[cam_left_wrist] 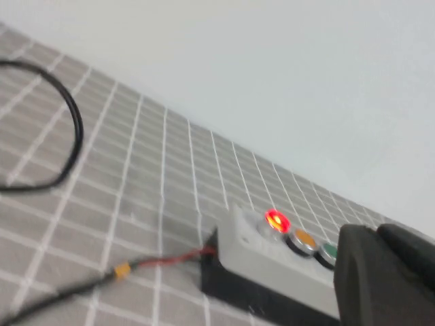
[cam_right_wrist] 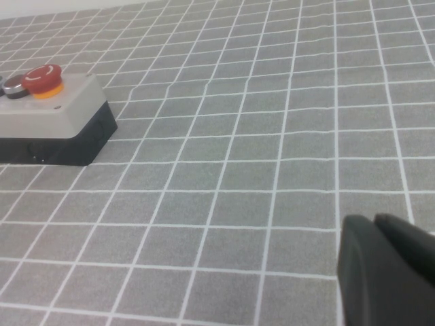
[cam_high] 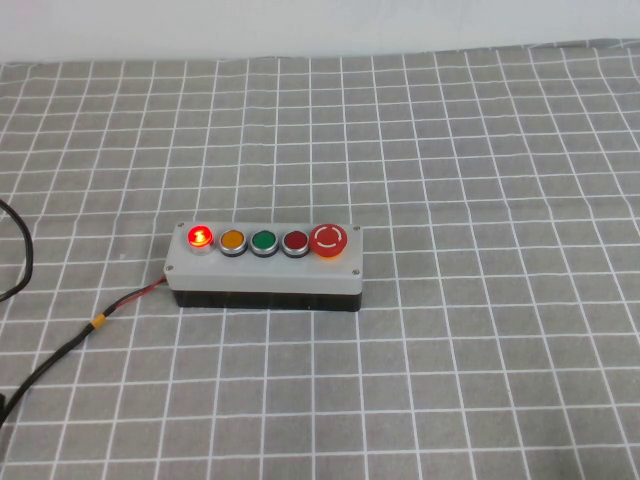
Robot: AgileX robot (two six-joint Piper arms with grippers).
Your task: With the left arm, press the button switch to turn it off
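1. The left gripper (cam_left_wrist: 384,275) shows only in the left wrist view, as a black bulk at the frame's edge; its fingers are closed, with nothing between them
2. The button switch (cam_high: 200,237) glows bright red at the left end of the row on the grey box (cam_high: 265,265); in the left wrist view the same lit button (cam_left_wrist: 276,221) sits ahead of the left gripper, near it but apart, nothing touching it
3. Further along the row from the lit one come an orange button (cam_high: 232,240), a green button (cam_high: 264,241), a dark red button (cam_high: 295,242) and the big red mushroom button (cam_high: 329,239) at the far end
4. A red wire (cam_high: 140,293) leaves the box on the lit button's side and joins a black cable (cam_high: 50,362) that runs off over the grey checked cloth (cam_high: 480,150)
5. The right gripper (cam_right_wrist: 387,272) appears only in the right wrist view, a black shape low over the cloth; it is closed and empty too
6. From the right gripper the box lies well off, its mushroom-button end (cam_right_wrist: 42,79) the nearest part
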